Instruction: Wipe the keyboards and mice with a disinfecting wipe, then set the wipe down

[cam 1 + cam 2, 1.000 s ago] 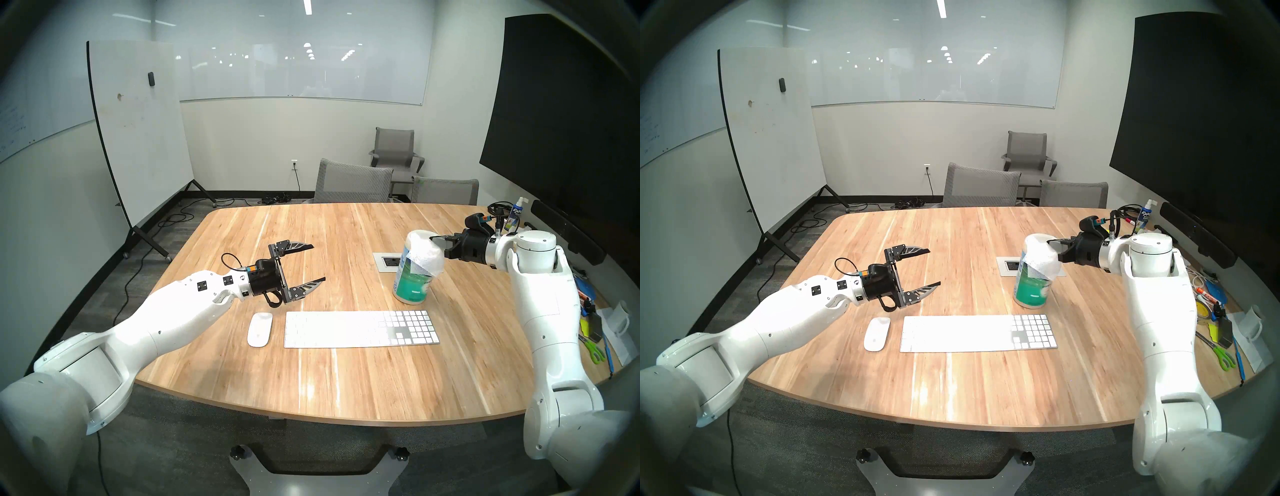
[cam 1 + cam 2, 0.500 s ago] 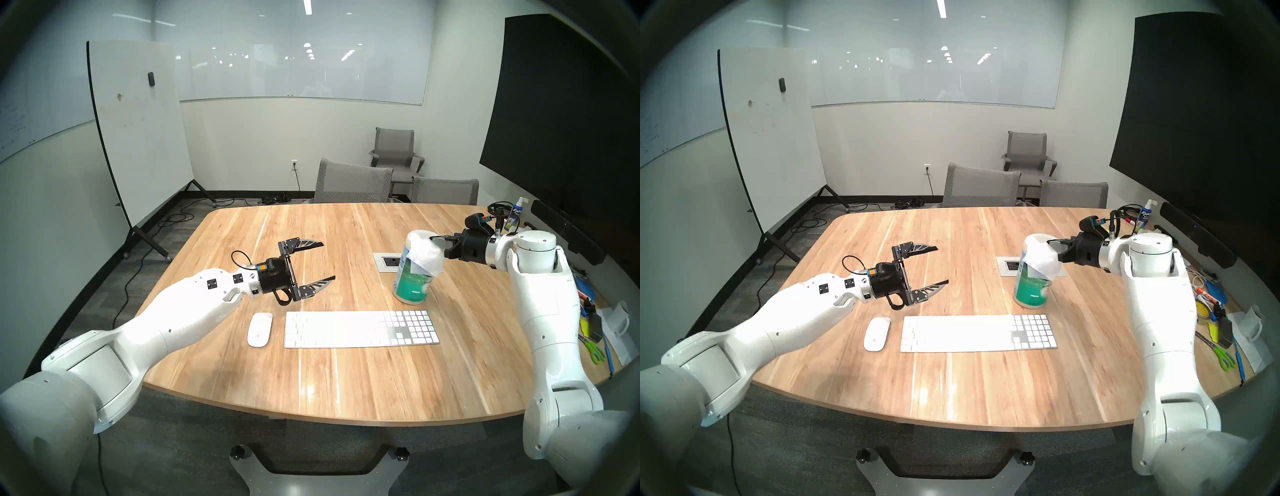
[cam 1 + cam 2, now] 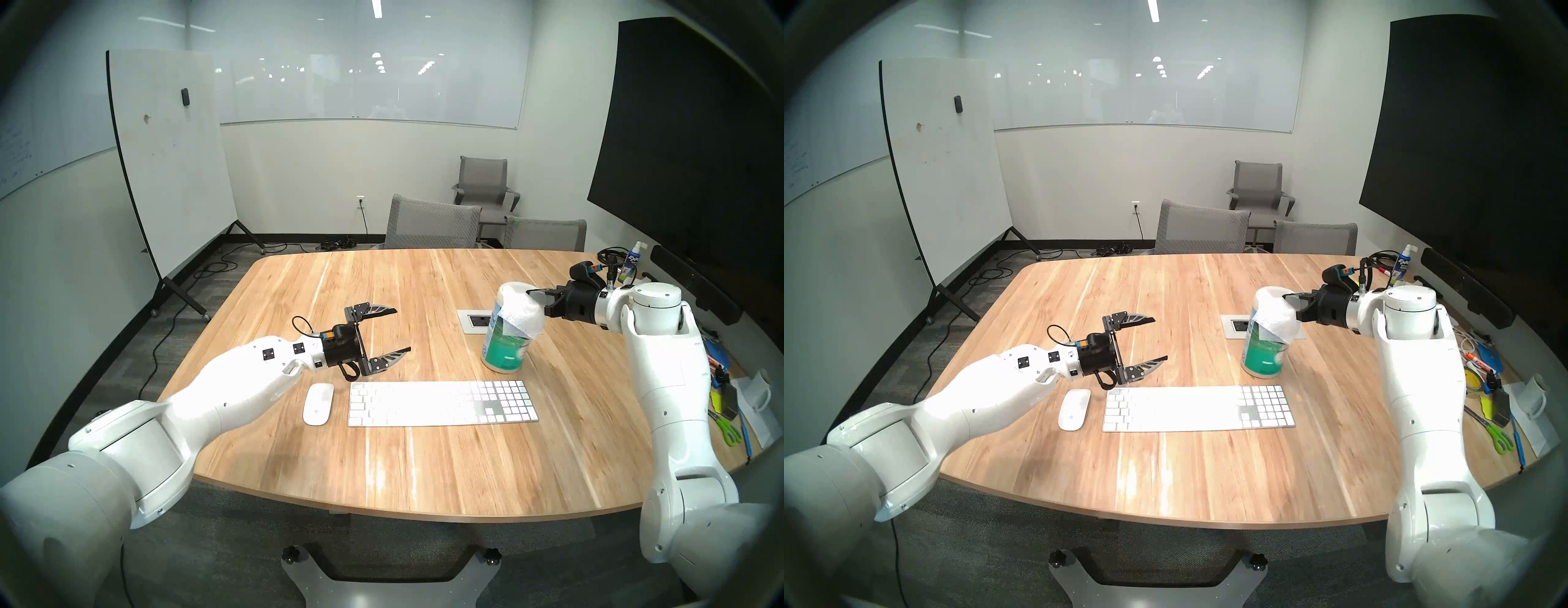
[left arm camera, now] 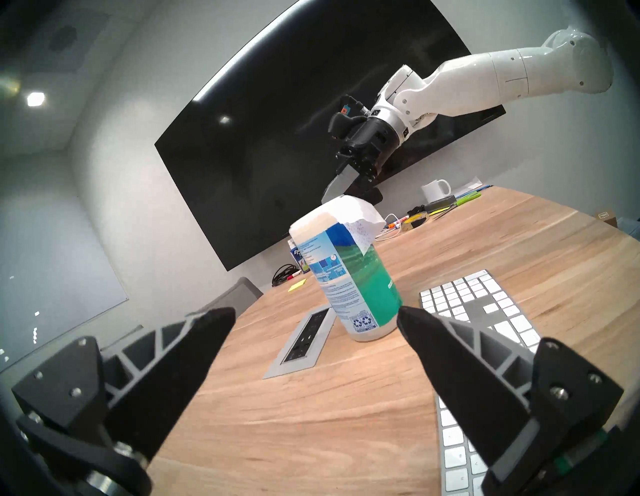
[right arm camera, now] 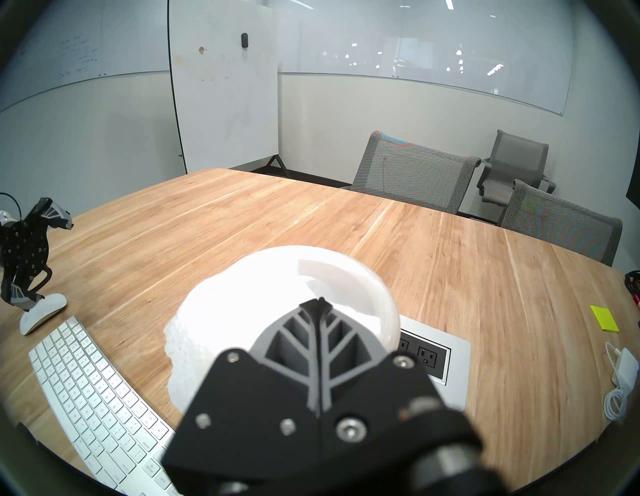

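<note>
A slim white keyboard (image 3: 443, 402) lies near the table's front edge, with the glossy white mouse (image 3: 318, 403) just to its left. Behind the keyboard's right end stands a blue-green wipes canister (image 3: 505, 346). The white disinfecting wipe (image 3: 526, 316) drapes over its cap and right side. My right gripper (image 3: 533, 294) is shut on the wipe at the canister's top; in the right wrist view its fingers (image 5: 320, 304) are pressed together against the white sheet. My left gripper (image 3: 403, 329) hovers open and empty behind the mouse, pointing at the canister (image 4: 353, 277).
A grey power outlet plate (image 3: 475, 320) is set into the table behind the canister. Scissors (image 3: 727, 431), a mug (image 3: 759, 388), a spray bottle (image 3: 632, 265) and other clutter line the right edge. A yellow note (image 5: 608, 318) and white adapter (image 5: 628, 363) lie far right. Grey chairs (image 3: 432, 223) stand behind.
My left arm has moved right and slightly toward the keyboard, gripper still open. The right arm, wipe and canister have not moved.
</note>
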